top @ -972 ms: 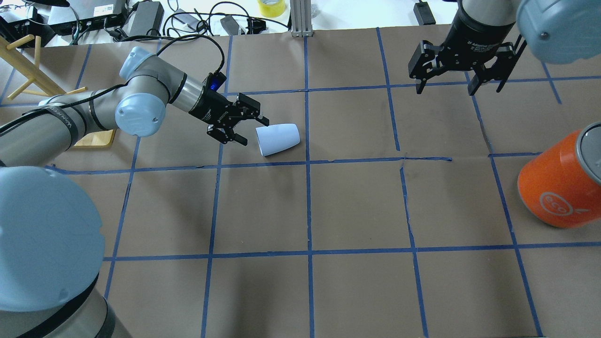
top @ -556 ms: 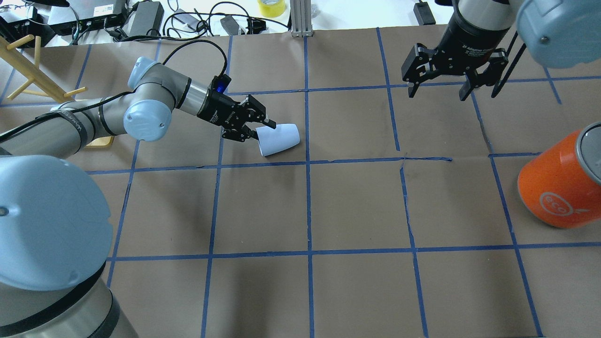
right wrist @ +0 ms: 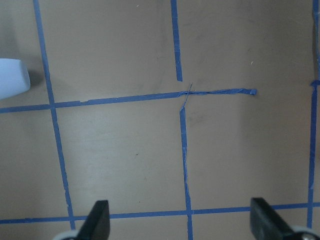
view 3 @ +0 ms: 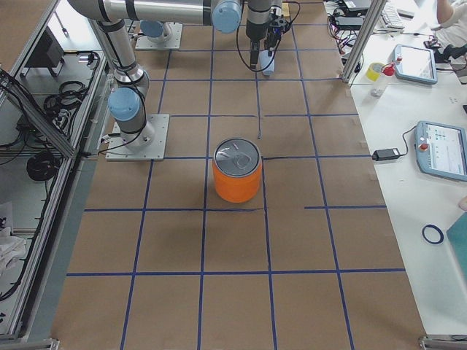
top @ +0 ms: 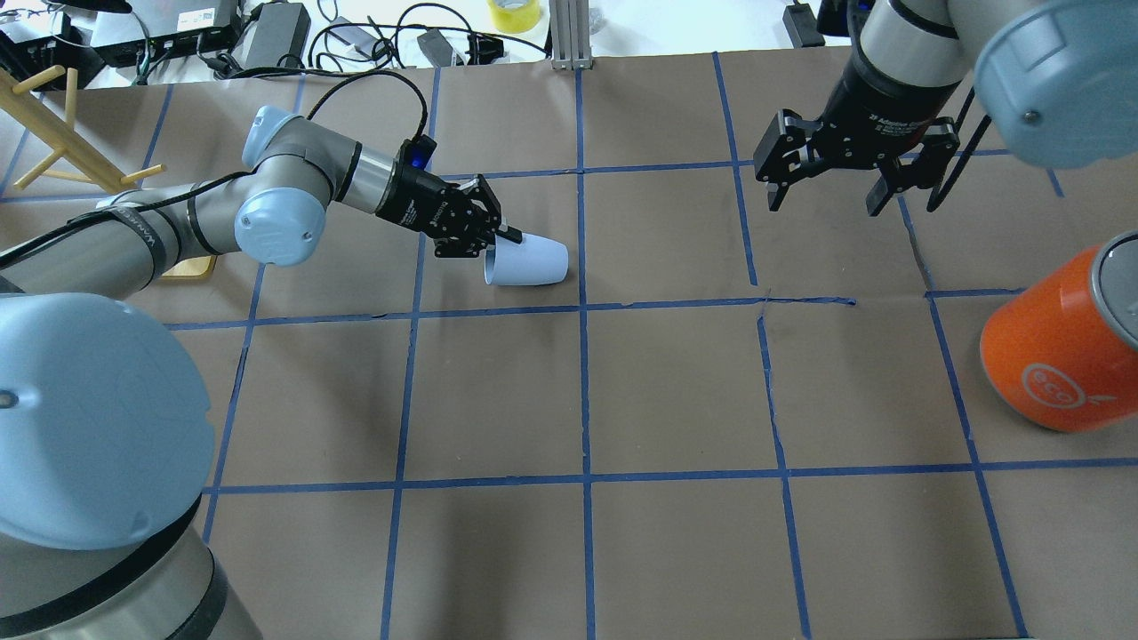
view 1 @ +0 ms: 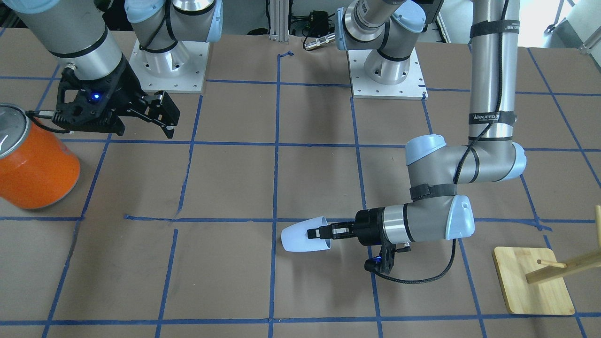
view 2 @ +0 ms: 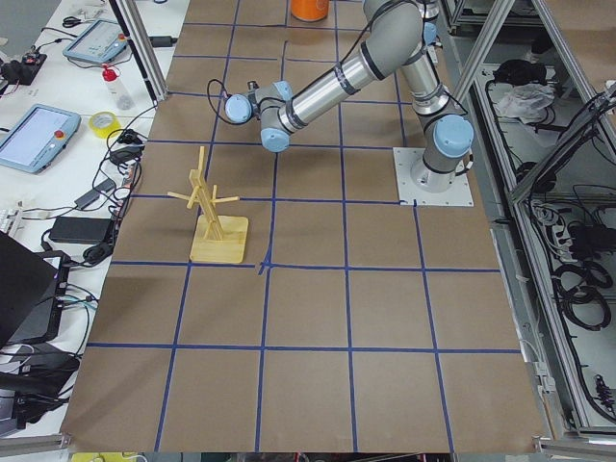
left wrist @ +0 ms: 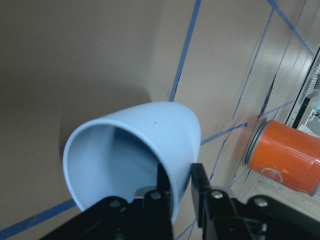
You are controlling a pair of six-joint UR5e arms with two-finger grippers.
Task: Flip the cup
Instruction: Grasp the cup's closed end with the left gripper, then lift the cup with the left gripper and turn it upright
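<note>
The pale blue cup [top: 533, 261] lies on its side on the brown paper table, its mouth toward my left gripper [top: 502, 238]. That gripper is shut on the cup's rim, one finger inside the mouth and one outside on the wall, as the left wrist view [left wrist: 180, 186] shows around the cup [left wrist: 135, 145]. In the front view the cup [view 1: 300, 237] and the left gripper [view 1: 313, 233] sit low over the table. My right gripper [top: 822, 206] is open and empty, hovering far to the right of the cup [right wrist: 11, 77].
A big orange can [top: 1058, 356] with a silver top stands at the right side, also seen in the front view [view 1: 33, 164]. A wooden peg rack [view 1: 535, 281] stands by the left arm. Cables and power bricks lie beyond the far table edge.
My left gripper moved right to the cup and closed on its rim. The cup turned slightly with the grip. My right gripper drifted a little left and toward the table's middle.
</note>
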